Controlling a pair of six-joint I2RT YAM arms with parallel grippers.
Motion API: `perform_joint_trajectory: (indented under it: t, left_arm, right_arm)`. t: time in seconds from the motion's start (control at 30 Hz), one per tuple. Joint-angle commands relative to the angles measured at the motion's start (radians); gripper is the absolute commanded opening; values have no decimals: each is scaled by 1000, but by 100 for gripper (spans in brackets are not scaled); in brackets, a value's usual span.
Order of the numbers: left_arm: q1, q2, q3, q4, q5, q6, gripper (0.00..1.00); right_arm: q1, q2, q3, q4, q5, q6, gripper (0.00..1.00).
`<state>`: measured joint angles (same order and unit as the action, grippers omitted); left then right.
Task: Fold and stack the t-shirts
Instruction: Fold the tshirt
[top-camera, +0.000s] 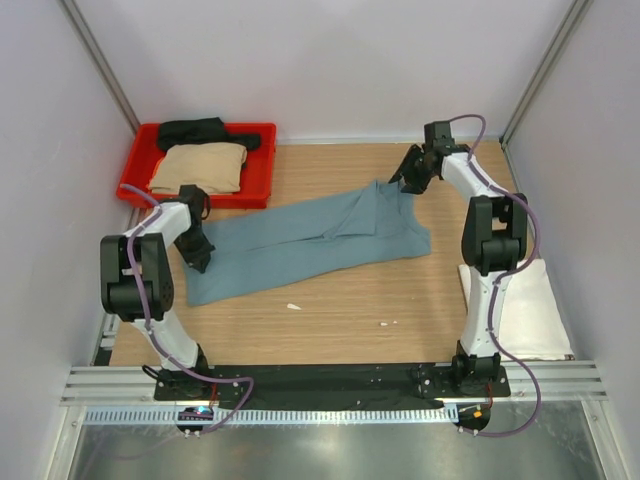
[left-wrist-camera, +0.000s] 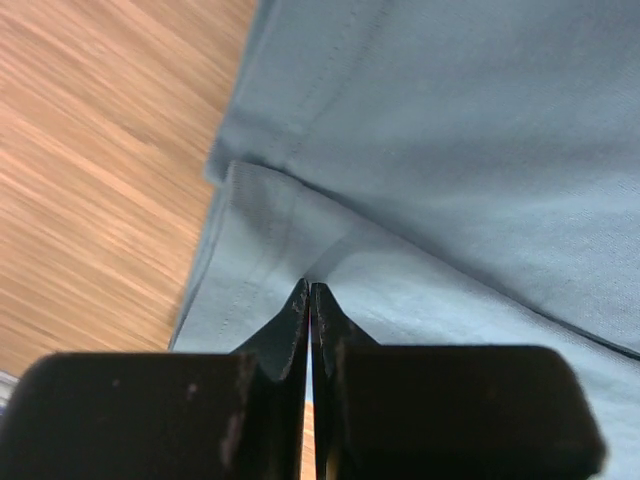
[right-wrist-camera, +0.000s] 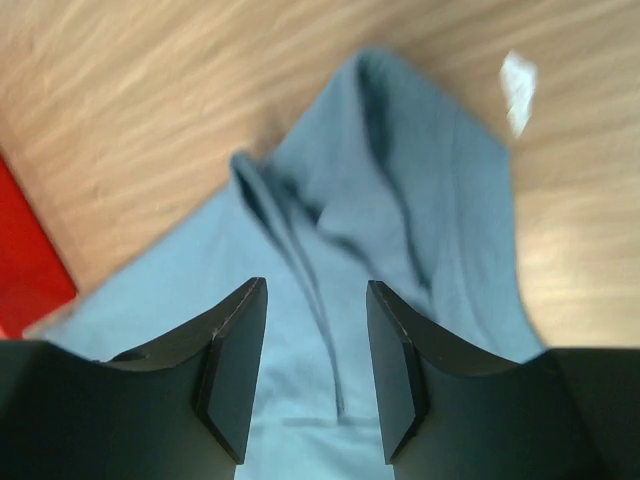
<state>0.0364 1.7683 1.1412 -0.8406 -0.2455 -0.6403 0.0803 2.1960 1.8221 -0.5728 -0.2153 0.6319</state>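
Observation:
The dusty teal-blue t-shirt (top-camera: 310, 240) lies spread lengthwise across the middle of the wooden table, with a fold near its right end. My left gripper (top-camera: 198, 258) sits at the shirt's left edge. In the left wrist view the left gripper (left-wrist-camera: 310, 288) is shut, with creases in the teal cloth (left-wrist-camera: 450, 150) running to its tips. My right gripper (top-camera: 408, 180) is open and empty just above the shirt's far right corner, over wrinkled teal cloth (right-wrist-camera: 400, 200). The white t-shirt (top-camera: 525, 305) lies at the right. The tan t-shirt (top-camera: 200, 168) and the black t-shirt (top-camera: 205, 132) lie in the red tray (top-camera: 262, 170).
The red tray stands at the back left; its corner shows in the right wrist view (right-wrist-camera: 30, 265). Two small white scraps (top-camera: 293, 306) (top-camera: 387, 323) lie on the wood in front of the shirt. Grey walls close in the left, right and back.

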Motion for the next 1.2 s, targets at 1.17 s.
perform_joint_trajectory:
  t: [1.17]
  left_arm:
    - [-182,-156,83,101,364,-18,8]
  right_arm:
    - [111,-157,-391,50,-251,-106,45]
